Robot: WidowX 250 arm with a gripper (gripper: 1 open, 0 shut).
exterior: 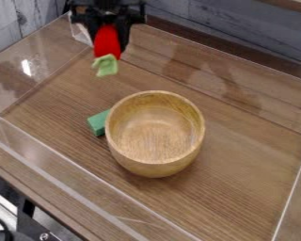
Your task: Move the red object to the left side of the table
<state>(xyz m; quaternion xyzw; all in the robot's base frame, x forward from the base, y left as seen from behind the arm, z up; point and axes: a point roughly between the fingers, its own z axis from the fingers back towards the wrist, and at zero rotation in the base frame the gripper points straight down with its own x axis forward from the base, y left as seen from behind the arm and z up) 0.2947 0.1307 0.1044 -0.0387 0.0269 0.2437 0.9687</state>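
Camera view: one red object [106, 43] in one claw [106, 25].

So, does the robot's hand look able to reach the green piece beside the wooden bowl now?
Probably not yet: the hand seems shut on the red object, so it would need to release that first. Otherwise, nothing visible covers the left part of the green piece.

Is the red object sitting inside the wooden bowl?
No, the red object hangs from the gripper, beyond the wooden bowl.
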